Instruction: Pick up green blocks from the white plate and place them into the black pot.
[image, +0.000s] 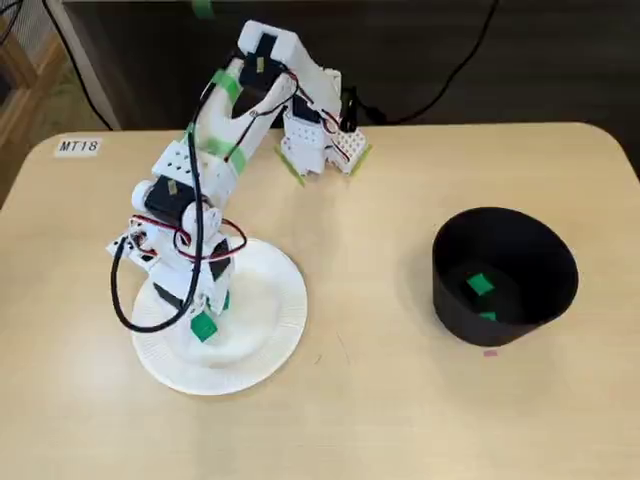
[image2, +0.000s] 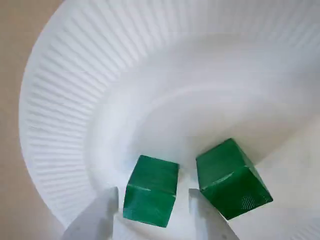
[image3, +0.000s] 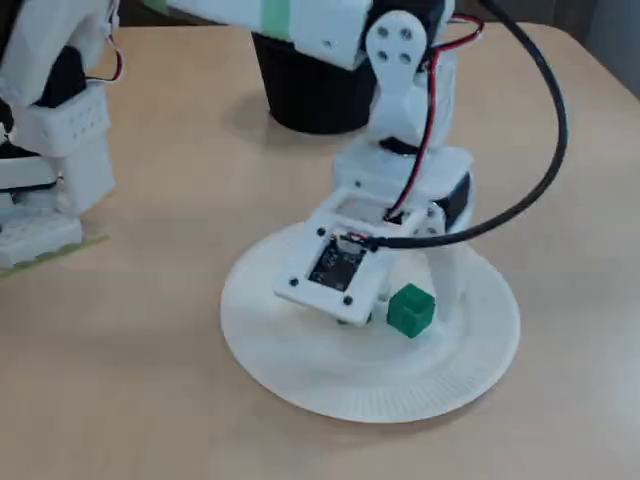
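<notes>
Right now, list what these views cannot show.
1. Block outside the fingers: mostly behind the camera board in a fixed view.
2. Pot contents: partly behind its own wall in a fixed view, under the arm in a fixed view.

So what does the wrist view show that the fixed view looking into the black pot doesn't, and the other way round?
Only the wrist view shows two green blocks side by side: the left block sits between the fingers of the open gripper, the right block just outside them. Only the fixed view shows the black pot with green pieces inside, plus the whole arm. Both show the white plate with a green block on it.
</notes>
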